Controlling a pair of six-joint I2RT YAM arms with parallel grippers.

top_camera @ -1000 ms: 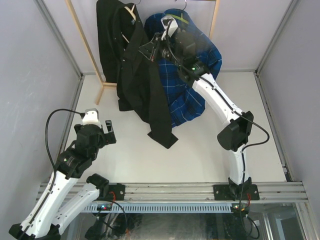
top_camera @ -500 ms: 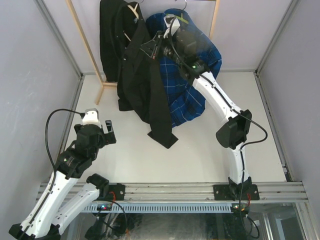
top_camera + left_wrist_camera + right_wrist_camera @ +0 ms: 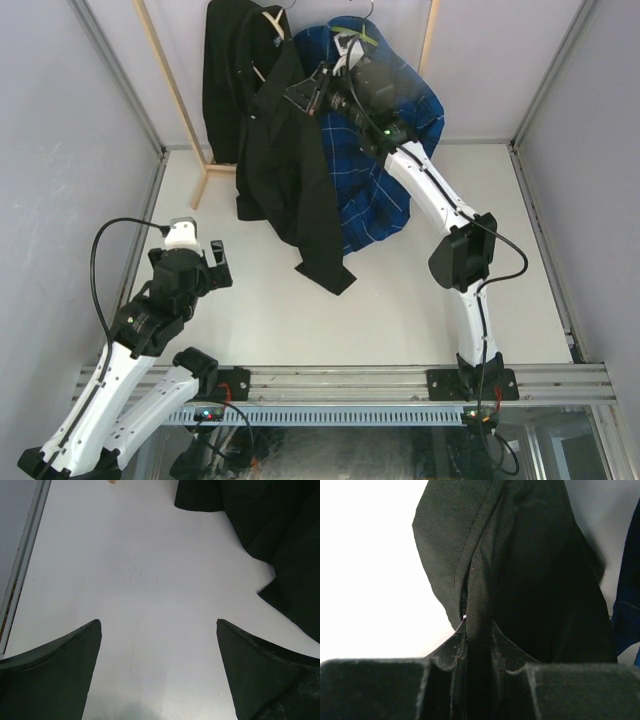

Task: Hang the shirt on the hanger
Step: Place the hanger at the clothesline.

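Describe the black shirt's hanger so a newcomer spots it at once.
Find the wooden rack at the back. Two shirts hang there; the hanger shows at the neck of the black shirt, on the left. It is pale cream wood, left of the blue plaid shirt.

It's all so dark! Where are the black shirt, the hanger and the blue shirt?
black shirt [image 3: 287, 170], top view, front panel
hanger [image 3: 267, 22], top view, wooden shoulder
blue shirt [image 3: 368, 198], top view, lower part

hanger [image 3: 263, 22]: mostly under shirt [image 3: 285, 170] | shirt top: cut by frame edge | buttons: too small
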